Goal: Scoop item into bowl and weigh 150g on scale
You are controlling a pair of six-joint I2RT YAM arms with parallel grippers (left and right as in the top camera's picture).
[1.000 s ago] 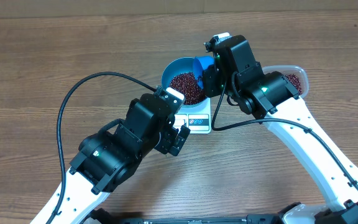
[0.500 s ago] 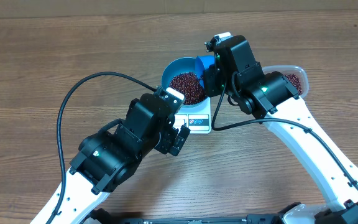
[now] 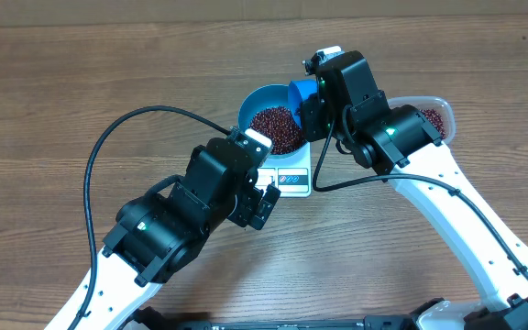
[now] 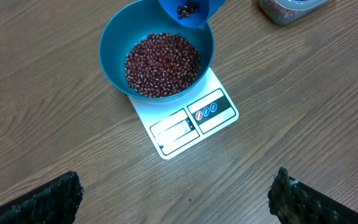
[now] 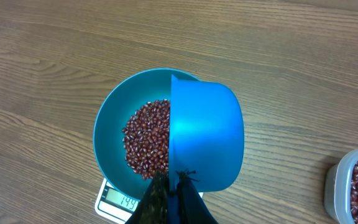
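The bright-blue bowl [image 3: 257, 104] [image 4: 114, 37] [image 5: 110, 130] stands on the white scale [image 3: 291, 176] [image 4: 185, 121] [image 5: 114, 202] and holds a heap of dark red-brown beans [image 3: 276, 126] [image 4: 161, 64] [image 5: 146, 137]. My right gripper [image 3: 310, 110] [image 5: 176, 180] is shut on the handle of a small blue scoop [image 3: 301, 93] [image 4: 191, 11] [image 5: 204, 134], tipped on its side over the bowl's right half with a few beans inside. The scale's display reads 149. My left gripper [image 4: 176, 193] hangs open over bare table, in front of the scale.
A clear plastic tub [image 3: 434, 117] [image 4: 288, 9] [image 5: 353, 186] with more beans stands right of the bowl. The table is brown wood. The left arm's black cable [image 3: 108, 147] loops over the left side.
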